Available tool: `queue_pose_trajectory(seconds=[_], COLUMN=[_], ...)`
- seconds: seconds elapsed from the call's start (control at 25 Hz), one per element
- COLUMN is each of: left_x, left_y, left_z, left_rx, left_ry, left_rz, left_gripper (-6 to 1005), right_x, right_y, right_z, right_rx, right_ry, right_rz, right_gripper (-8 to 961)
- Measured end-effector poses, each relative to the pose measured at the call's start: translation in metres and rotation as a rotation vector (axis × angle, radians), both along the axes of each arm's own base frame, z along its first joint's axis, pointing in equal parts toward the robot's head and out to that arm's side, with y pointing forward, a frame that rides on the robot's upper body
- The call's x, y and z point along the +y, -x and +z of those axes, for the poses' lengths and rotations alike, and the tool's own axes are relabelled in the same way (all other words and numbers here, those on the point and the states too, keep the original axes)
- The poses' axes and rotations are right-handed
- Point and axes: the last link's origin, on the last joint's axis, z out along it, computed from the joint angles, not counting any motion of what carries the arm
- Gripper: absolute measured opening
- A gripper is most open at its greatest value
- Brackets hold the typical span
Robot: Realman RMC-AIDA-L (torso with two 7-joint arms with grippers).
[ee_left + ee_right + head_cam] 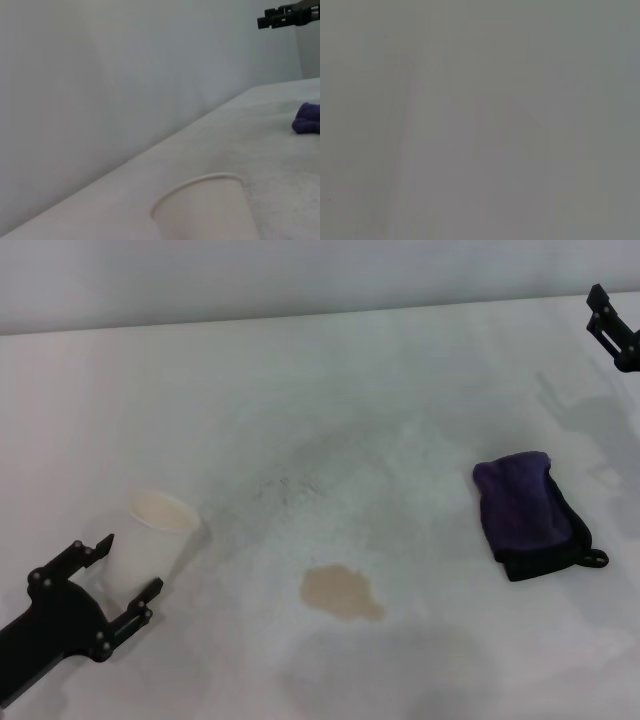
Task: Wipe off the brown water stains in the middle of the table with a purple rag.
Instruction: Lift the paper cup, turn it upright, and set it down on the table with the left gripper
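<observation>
The brown water stain [342, 594] is a small tan blotch on the white table [330, 390], near the front middle. The purple rag [526, 512] lies folded to the stain's right, with black edging and a small loop; its edge also shows in the left wrist view [307, 119]. My left gripper [118, 580] is at the front left, its jaws closed on a white paper cup [155, 537], near its base. My right gripper [612, 328] is at the far right edge, raised above the table behind the rag; it also shows in the left wrist view [280, 17].
The white paper cup [207, 210] is tilted at the front left, left of the stain. A pale wall [300, 275] runs along the table's far edge. Faint grey smudges [300, 480] mark the table's middle. The right wrist view shows only a blank grey surface.
</observation>
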Motion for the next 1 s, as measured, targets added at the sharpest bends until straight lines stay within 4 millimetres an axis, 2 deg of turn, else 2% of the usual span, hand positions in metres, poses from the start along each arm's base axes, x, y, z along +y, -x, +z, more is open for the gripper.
queue_pose_trajectory(seconds=[0.4, 0.8, 1.0], left_x=[-0.009, -0.008, -0.007], left_y=[0.004, 0.004, 0.005], left_z=[-0.010, -0.008, -0.009], left_rx=[0.020, -0.003, -0.007], left_ry=[0.018, -0.017, -0.012], left_rz=[0.025, 0.043, 0.057], left_gripper=[669, 633, 667], right_x=[0.005, 0.007, 0.006], right_y=[0.000, 0.000, 0.000], right_z=[0.000, 0.000, 0.000], right_rx=[-0.009, -0.014, -0.015], right_ry=[0.006, 0.009, 0.009], right_rz=[-0.011, -0.015, -0.015], right_gripper=[841, 840, 841])
